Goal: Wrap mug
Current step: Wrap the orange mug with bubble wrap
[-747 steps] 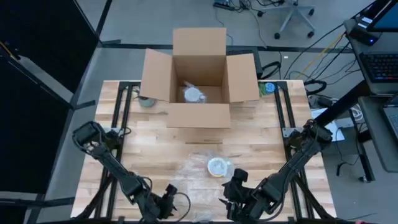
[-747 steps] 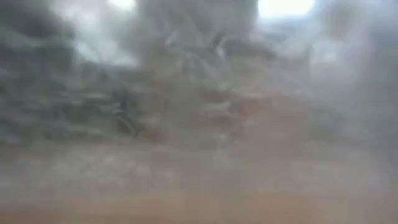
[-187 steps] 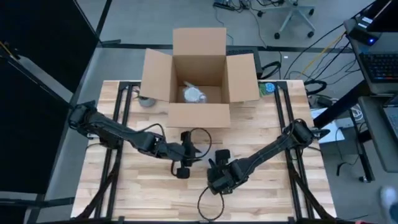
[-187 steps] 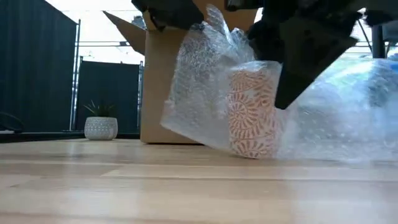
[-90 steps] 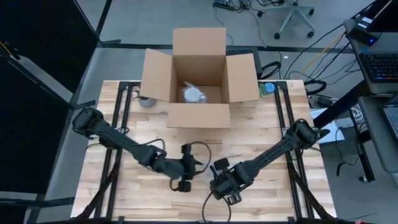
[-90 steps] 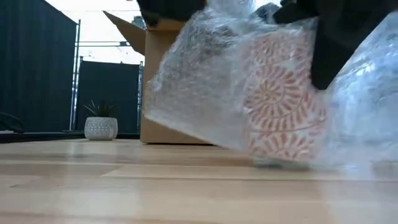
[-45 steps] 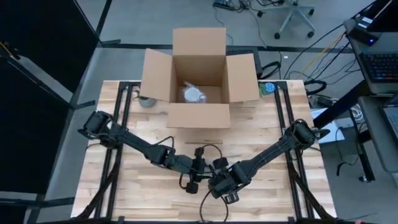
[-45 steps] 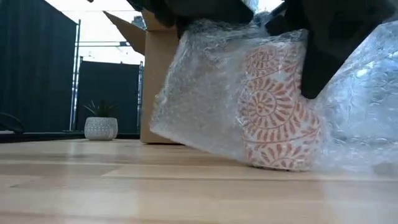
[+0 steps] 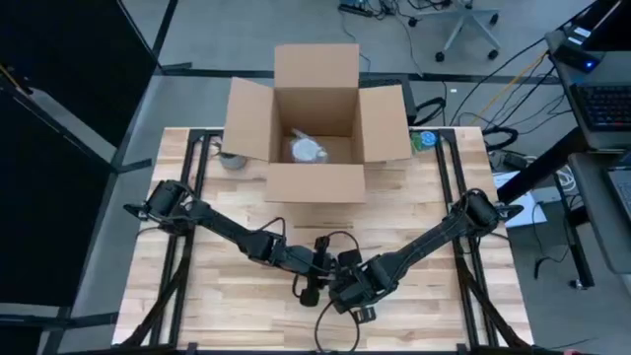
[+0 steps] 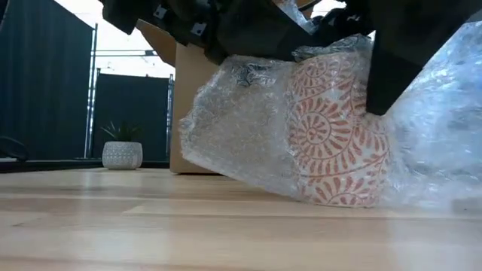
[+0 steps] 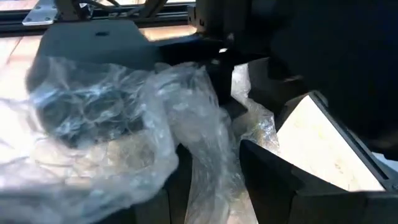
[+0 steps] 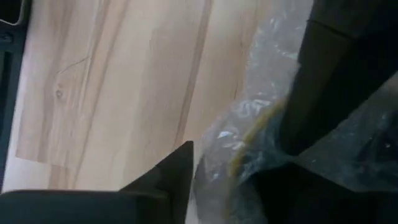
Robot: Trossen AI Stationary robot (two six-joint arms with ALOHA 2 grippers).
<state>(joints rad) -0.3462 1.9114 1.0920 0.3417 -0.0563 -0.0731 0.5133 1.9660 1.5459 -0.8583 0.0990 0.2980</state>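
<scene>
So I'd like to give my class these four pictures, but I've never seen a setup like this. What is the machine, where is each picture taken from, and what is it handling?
It is a robot with two dark jointed arms at a pale wooden table. One picture looks straight down, one looks level across the tabletop, and two come from cameras on the arms' wrists. Both arms meet near the table's front middle, the left claw beside the right claw. Between them stands a cream mug with an orange swirl pattern, upright on the wood and draped in clear bubble wrap. The left claw pinches a bunched fold of that wrap. Whether the right claw grips anything is hidden. Behind stands an open brown cardboard box with something pale inside.
</scene>
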